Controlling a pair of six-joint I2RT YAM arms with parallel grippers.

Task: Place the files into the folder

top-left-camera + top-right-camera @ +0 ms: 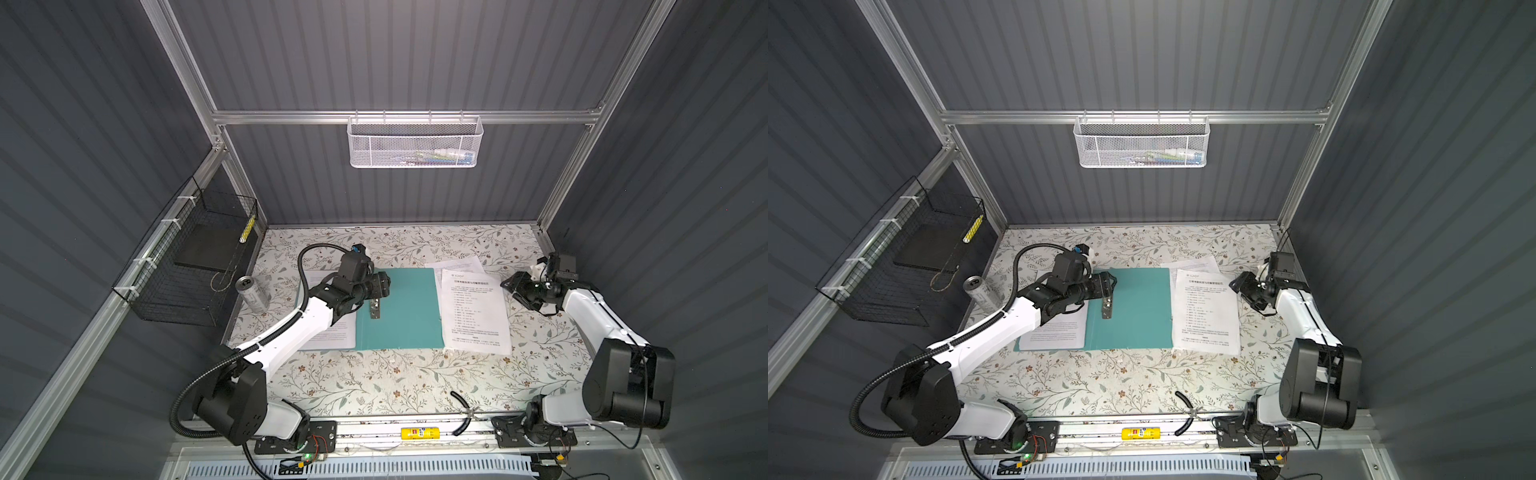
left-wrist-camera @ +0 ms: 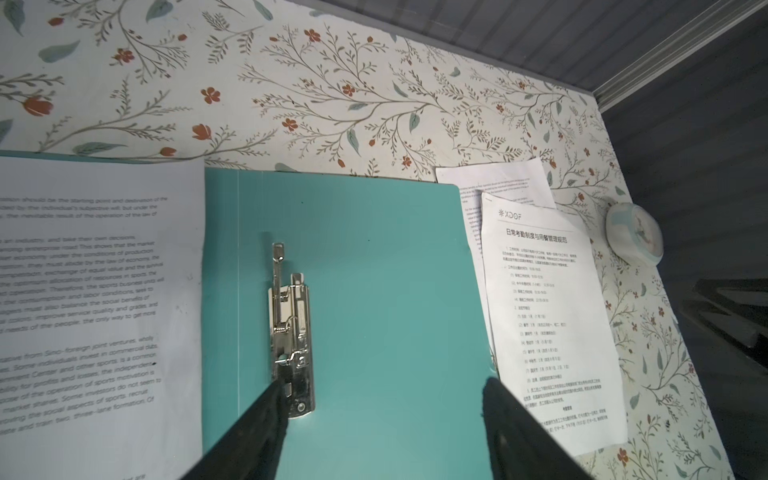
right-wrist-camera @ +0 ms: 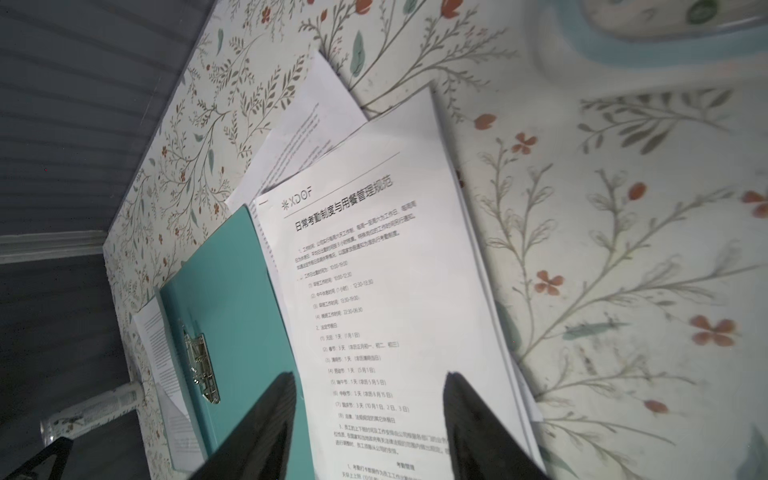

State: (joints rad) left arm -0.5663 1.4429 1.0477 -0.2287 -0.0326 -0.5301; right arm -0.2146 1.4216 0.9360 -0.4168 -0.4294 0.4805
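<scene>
Reading the bench like a clock, with 6 at the robot's side: the thin teal-green card folder (image 1: 399, 316) lies open and flat in the middle, and nothing looks clamped in it yet. One white printed sheet (image 1: 328, 337) sits loose on its 9 o'clock cover, partly under the left arm. The rest of the files, a stack of white printed paper sheets (image 1: 473, 307), lie at the folder's 3 o'clock. The top one's edge is right at the cover's edge, maybe just over it.

The left tool (image 2: 382, 384) hovers over the folder with its fingers spread wide and nothing in them. One finger is right over an end of the shiny metal clip (image 2: 291, 332). The right tool (image 3: 369, 376) hangs by the stack's 3 o'clock edge, fingers well apart, also empty.

What could go wrong, probably:
- Flat paper gives the right tool no edge to pinch. A push down likely crumples the top sheet or drags the lower ones along.
- A sheet sliding across could snag on the clip.
- That left finger could bump the clip and skid the light folder.
- A pale round tape-like roll (image 2: 633, 239) off the stack's 3 o'clock side could get knocked.
- Toward 12 o'clock a skewed white sheet (image 1: 455, 264) pokes out from under the stack, so the pile likely won't travel square.
</scene>
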